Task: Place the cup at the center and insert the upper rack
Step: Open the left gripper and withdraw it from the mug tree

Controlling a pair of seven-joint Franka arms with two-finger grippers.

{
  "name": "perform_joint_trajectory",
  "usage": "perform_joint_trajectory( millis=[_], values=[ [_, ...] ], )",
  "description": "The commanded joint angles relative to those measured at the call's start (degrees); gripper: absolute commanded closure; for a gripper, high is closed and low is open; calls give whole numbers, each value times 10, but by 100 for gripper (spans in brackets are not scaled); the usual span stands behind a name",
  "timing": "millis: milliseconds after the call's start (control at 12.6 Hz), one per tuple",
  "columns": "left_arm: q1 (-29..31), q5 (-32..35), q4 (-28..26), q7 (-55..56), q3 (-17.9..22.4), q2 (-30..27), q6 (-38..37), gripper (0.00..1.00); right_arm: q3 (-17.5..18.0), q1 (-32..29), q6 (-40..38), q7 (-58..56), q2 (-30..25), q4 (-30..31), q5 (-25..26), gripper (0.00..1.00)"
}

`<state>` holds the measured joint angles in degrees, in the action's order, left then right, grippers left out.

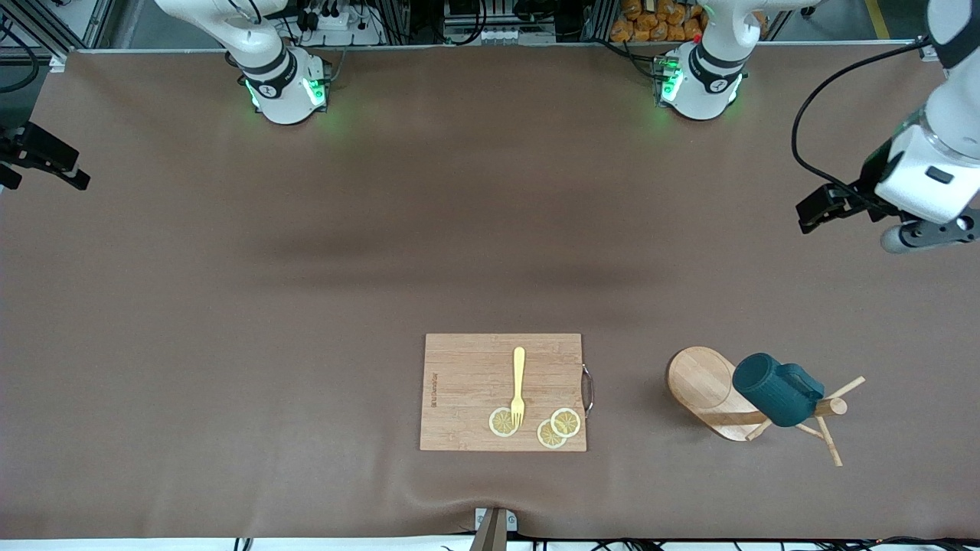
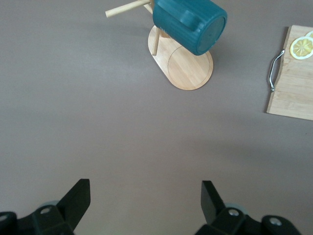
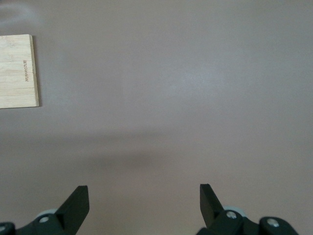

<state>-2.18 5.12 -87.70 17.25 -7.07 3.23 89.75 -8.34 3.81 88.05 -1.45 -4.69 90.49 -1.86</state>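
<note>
Cup (image 1: 775,389) hung on a rack (image 1: 700,379) peg, both claws wide and holding nothing.

The rack stands near the front camera toward the left arm's end, beside the cutting board (image 1: 467,383) — which fits either a cup hung for good or one waiting to be fetched to the middle. The left gripper (image 1: 813,213) hangs over bare table (image 1: 230,306) at that end; any grasp calls for coming down over the cup. The right gripper (image 1: 46,164) waits over its own end.
</note>
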Motion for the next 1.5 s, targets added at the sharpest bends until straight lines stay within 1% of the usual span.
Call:
perform_joint_trajectory(
  millis=[0,158,395,633,791,949,1265,1344,1423],
  values=[
    [-11,2,-40,-25,13,-37,16,0,2,1,-11,27,6,-11,5,0],
    [-9,-12,-76,-48,19,-62,33,0,2,4,-13,38,6,-8,4,0],
    [-29,-19,-133,-80,54,-106,45,0,2,6,-19,36,6,-9,5,0],
    [-27,-22,-136,-73,51,-116,33,0,2,5,-19,36,6,-10,5,0],
    [-26,-75,-139,-55,55,-124,13,0,2,5,-19,36,6,-10,5,0],
    [-27,-75,-136,-33,48,-128,11,0,2,5,-19,36,6,-10,5,0],
    [-26,-71,-115,-35,49,-121,10,0,3,6,-19,36,6,-10,5,0],
    [-25,-64,-107,-40,50,-120,10,0,3,6,-19,36,6,-10,5,0],
    [-27,-39,-100,-41,48,-116,2,0,3,7,-19,36,6,-10,5,0]
  ],
)
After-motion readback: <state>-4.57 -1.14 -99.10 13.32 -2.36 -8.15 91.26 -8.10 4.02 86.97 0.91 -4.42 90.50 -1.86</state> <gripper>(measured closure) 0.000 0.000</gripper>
